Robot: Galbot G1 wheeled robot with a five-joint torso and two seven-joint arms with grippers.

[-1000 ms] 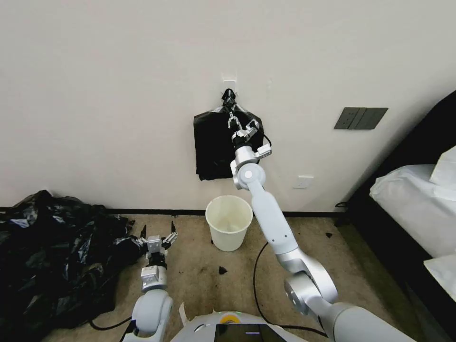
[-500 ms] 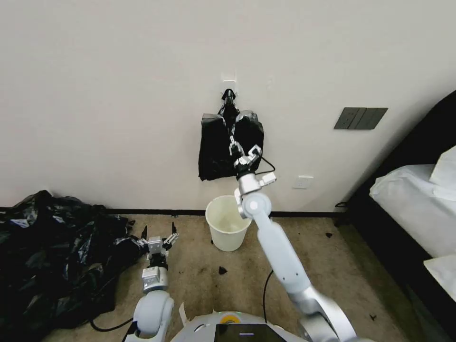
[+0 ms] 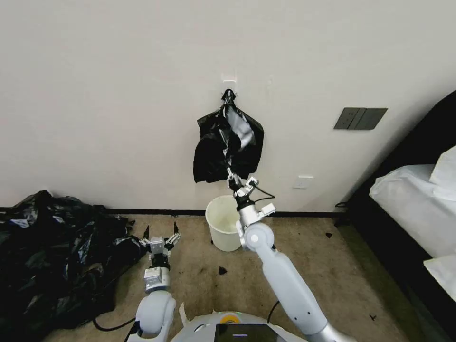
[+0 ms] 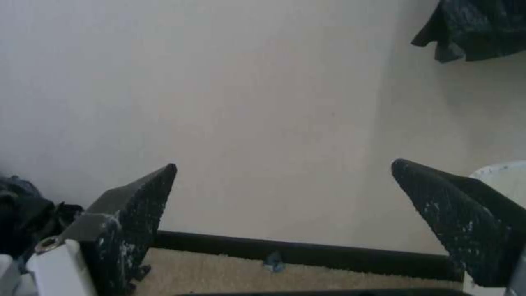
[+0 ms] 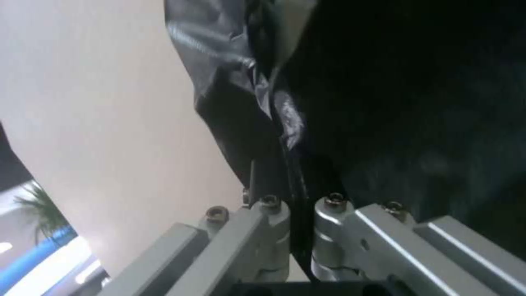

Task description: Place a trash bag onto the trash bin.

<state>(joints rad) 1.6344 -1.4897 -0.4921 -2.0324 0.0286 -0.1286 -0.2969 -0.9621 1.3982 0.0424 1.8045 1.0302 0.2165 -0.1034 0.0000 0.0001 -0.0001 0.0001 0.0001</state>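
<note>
My right gripper (image 3: 236, 181) hovers just above the far rim of the cream-white trash bin (image 3: 223, 229), shut on a thin glossy black trash bag (image 3: 230, 154). The bag hangs as a wide, crumpled sheet from the hook on the wall, its lower part in the gripper. In the right wrist view the film (image 5: 257, 107) is pinched between the closed fingers of the right gripper (image 5: 296, 198). My left gripper (image 3: 160, 235) stands open low over the carpet left of the bin, with nothing between its fingers (image 4: 137, 201).
A ruffled black bundle (image 3: 209, 161) hangs from the wall hook (image 3: 229, 93). A large heap of black bags (image 3: 52, 256) lies at the left. A bed (image 3: 418, 209) stands at the right, and a cable (image 3: 107, 325) runs over the carpet.
The right arm has come down from near the top of the hanging bundle to just above the bin, drawing part of the bag with it; the bundle is now crumpled. The left arm is still.
</note>
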